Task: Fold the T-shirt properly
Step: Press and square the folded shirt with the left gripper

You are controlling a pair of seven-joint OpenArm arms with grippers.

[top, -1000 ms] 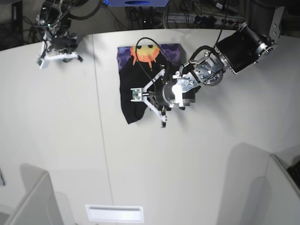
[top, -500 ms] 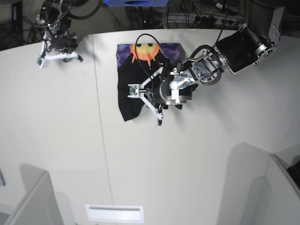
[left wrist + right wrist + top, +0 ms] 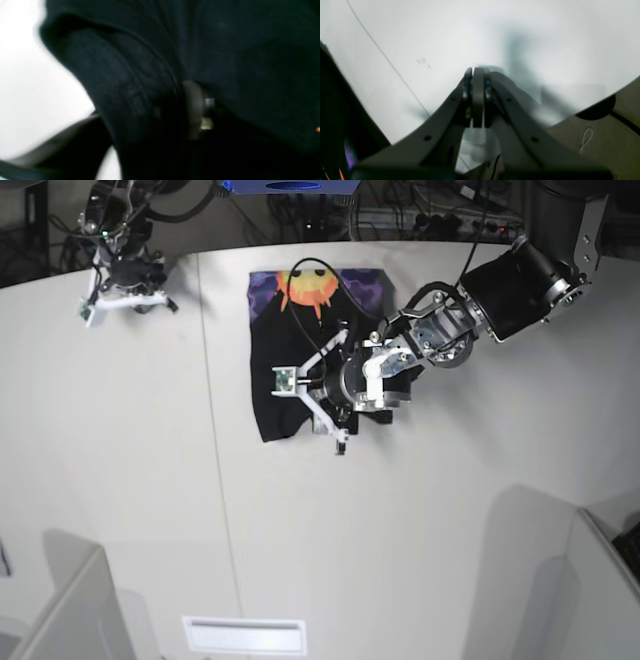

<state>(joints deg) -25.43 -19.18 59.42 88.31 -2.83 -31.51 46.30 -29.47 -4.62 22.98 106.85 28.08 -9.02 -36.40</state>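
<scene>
White bench point(image 3: 150, 510) carries the T-shirt point(image 3: 290, 345) folded near its far edge, sun print toward that edge, black cloth toward the near side. Compared with a second ago, the left gripper point(image 3: 312, 402) has slid further over the black part, the cloth's lower hem shifting with it. Whether its jaws grip the cloth cannot be told. The right gripper point(image 3: 475, 97), fully closed and empty, stays at the far left corner.

The base view looked straight down from high above the pale worktop point(image 3: 120, 480). The left wrist view sat pressed close against the black cloth T-shirt point(image 3: 225, 50), which the overhead view shared point(image 3: 275, 405). The right wrist view faced bare worktop.
</scene>
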